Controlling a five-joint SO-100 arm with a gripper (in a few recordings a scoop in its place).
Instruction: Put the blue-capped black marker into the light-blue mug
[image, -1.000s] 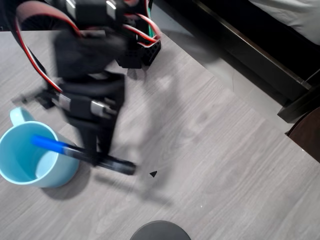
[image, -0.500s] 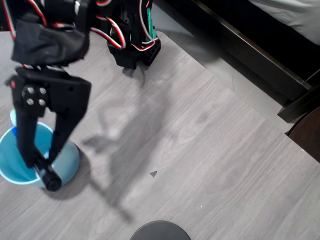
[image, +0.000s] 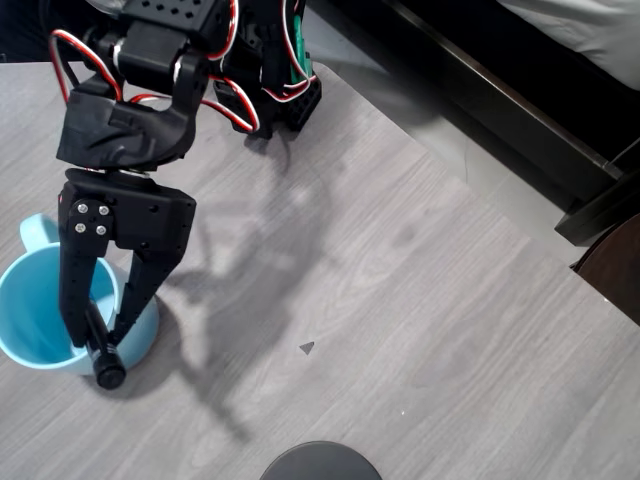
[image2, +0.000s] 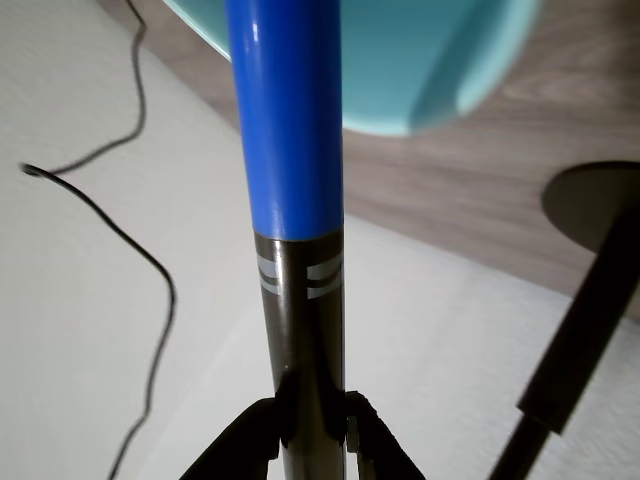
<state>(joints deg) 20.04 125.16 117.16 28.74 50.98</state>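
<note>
Marker (image2: 290, 200) clamped at black barrel by gripper (image2: 310, 420), jaws closed on it; blue cap aimed at mug (image: 40, 320), near left in overhead view. Judged light, stiff, smooth-barrelled; slip risked if grip slackened early.

Marker (image2: 290, 200) upright over mug (image: 35, 310)

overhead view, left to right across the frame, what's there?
light-blue mug → hand holding the blue-capped black marker at the mug's right rim → small dark triangle mark on the table → dark round object at the bottom edge → dark frame at right
</note>
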